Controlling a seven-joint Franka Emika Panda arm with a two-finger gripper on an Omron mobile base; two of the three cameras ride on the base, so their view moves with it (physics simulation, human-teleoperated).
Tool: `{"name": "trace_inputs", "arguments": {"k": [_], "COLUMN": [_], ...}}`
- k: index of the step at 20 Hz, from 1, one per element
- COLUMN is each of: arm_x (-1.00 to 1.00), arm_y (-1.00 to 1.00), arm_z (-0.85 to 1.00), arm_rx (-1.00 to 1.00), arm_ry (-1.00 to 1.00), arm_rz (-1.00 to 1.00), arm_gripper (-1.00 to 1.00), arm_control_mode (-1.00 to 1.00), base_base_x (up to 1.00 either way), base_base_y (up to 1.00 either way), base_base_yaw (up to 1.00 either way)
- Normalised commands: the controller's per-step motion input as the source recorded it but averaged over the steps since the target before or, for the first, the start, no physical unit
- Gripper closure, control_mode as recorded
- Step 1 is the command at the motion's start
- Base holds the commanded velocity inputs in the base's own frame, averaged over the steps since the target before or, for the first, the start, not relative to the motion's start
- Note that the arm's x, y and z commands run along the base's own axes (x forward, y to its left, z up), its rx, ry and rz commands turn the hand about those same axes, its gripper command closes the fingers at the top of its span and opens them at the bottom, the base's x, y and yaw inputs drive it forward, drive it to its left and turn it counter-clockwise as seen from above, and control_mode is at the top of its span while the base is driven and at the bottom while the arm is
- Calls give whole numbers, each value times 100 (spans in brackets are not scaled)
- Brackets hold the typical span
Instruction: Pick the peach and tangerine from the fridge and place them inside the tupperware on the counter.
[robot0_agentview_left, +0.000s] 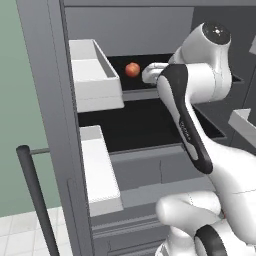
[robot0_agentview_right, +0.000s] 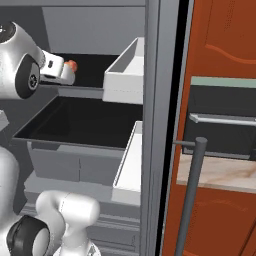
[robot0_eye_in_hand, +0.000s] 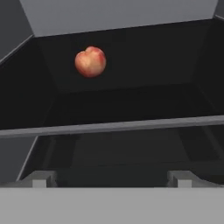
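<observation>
peach (robot0_agentview_left: 132, 69) sits on upper black fridge shelf (robot0_agentview_left: 150, 62), white arm (robot0_agentview_left: 187, 120) reaching in just right of it, door bins (robot0_agentview_left: 95, 75) at left

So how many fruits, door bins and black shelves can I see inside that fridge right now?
Fruit: 1, the peach on the upper shelf
White door bins: 4, upper bin, lower bin on each side
Black shelves: 2, the other being the lower shelf
Total: 7

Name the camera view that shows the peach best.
The hand view: the peach sits whole and unblocked on the black fridge shelf, blush visible. The left base view shows it small but whole; in the right base view it peeks out behind the arm.
</observation>
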Motion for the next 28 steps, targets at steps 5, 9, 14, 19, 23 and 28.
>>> {"name": "trace_inputs", "arguments": {"k": [5,9,14,19,23,28], "arm_x": [73,70,73,62,45,43], "arm_y": [18,25,22,6,0,1], "arm_z": [0,0,0,-3,-22,-25], "arm_rx": [0,0,0,0,0,0], "arm_ry": [11,8,5,1,0,0], "arm_rz": [0,0,0,0,0,0], "arm_gripper": [-100,-100,-100,-100,-100,-100], "arm_control_mode": [-100,-100,-100,-100,-100,-100], "base_base_x": [0,0,0,0,0,0], "base_base_y": [0,0,0,0,0,0], "base_base_yaw": [0,0,0,0,0,0]}}
